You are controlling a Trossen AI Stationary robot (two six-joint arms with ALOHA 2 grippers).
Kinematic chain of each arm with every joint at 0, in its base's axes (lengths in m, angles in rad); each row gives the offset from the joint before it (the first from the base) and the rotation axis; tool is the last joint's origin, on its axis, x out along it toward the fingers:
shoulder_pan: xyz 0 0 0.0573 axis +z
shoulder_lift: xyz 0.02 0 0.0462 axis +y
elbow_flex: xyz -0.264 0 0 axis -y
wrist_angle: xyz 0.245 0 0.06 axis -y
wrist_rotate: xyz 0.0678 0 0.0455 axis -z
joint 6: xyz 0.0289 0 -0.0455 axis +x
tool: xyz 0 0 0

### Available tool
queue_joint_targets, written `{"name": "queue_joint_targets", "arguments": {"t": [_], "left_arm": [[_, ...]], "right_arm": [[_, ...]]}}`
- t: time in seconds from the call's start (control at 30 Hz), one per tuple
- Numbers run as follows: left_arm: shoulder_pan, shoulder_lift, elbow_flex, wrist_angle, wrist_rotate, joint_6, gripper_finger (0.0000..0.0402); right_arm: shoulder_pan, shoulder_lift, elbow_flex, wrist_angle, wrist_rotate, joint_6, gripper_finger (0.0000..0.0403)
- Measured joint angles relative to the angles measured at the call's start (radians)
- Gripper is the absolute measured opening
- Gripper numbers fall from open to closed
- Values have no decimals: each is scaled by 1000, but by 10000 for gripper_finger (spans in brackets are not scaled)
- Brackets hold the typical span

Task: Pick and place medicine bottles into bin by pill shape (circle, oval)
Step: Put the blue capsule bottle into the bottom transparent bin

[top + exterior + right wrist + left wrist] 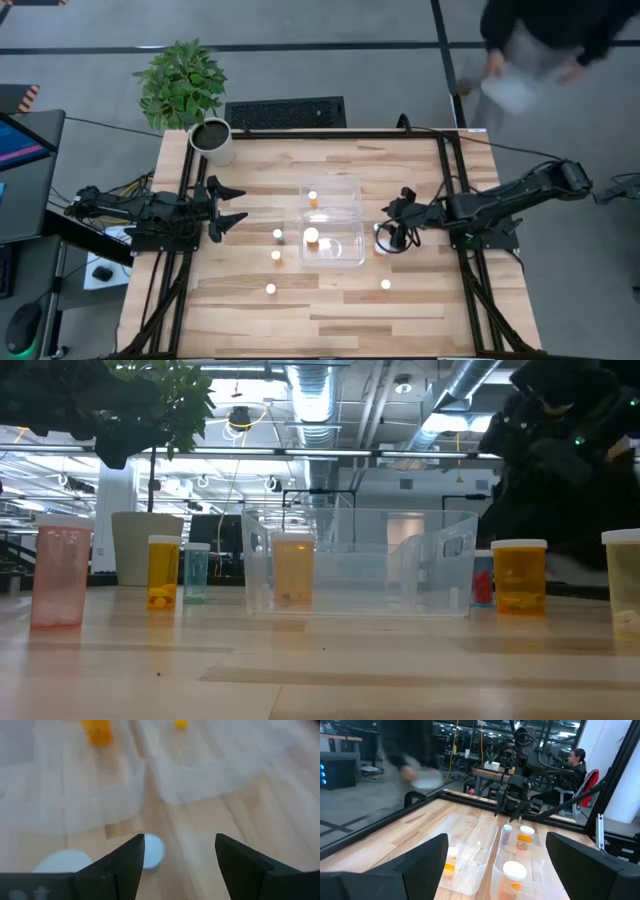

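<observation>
The clear two-compartment bin (345,185) stands mid-table. One amber bottle (312,197) is in its far compartment, and one more (311,236) is in the near one. Several white-capped bottles stand loose on the wood: two left of the bin (278,234), one nearer (270,288), one at near right (386,284). My right gripper (392,238) is open just right of the bin, above two bottles there (526,836). A small white cap (151,851) shows beside one of its fingers. My left gripper (228,208) is open and empty at the table's left.
A white pot with a green plant (212,140) stands at the far left corner. A person (540,45) moves beyond the table's far right corner. Bare wood lies along the near edge (330,325).
</observation>
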Motion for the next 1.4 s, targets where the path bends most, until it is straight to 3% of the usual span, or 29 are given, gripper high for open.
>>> {"name": "queue_joint_targets", "arguments": {"t": [0.27,1.4], "left_arm": [[0,0,0,0,-6,1,330],[0,0,0,-2,-14,-6,330]], "right_arm": [[-15,97,0,84,-38,-31,249],[-18,91,1,115,-76,-35,249]]}}
